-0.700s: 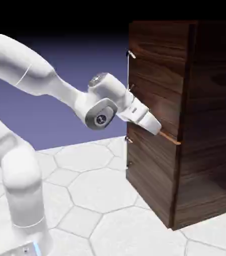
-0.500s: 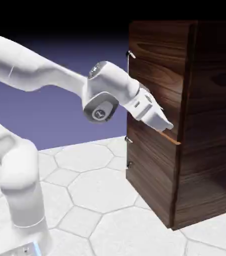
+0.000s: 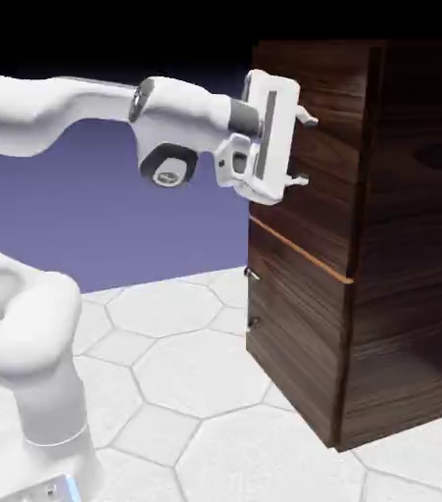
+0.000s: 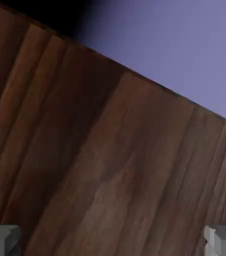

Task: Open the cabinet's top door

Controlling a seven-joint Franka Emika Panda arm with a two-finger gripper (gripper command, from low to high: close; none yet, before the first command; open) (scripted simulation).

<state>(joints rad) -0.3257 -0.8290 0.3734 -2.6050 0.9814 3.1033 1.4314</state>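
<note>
Ext. view: cabinet stands on floor at approx. 3 o'clock of frame, tall dark wood box. Top door = upper front panel; its tan lower rim runs diagonally across the front, with the shorter lower panel beneath. Door looks shut, flush w/ cabinet front.

Tool is up against upper part of top door, pointing level toward 3 o'clock, i.e. straight into the panel. Fingers stacked one above the other: upper tip near 12 o'clock of the hand body, lower tip near 6. Jaws stand wide apart, nothing between them. Hand view agrees: two grey finger tips at extreme bottom corners, wood grain filling the gap, no object gripped. Backdrop visible at upper right of hand view, so camera looks partly past a cabinet edge.

Top door handle: not picked out in either view now. White hand body covers the door's left edge where it would be expected. Small silver fittings do show on lower panel's edge, approx. 6 o'clock from tool. Cannot tell whether fingers bracket the handle or merely face bare wood; hand view shows wood only.

Key relation (judgement): handle likely sits on door's near vertical edge, long axis approx. vertical, behind or just beside the hand at 9 o'clock from finger tips. Vertical finger stacking would run along a vertical bar, not across it; wrist roll or lateral shift prob. needed before closing.

Task progress: door not yet opened; approach/align stage.
</note>
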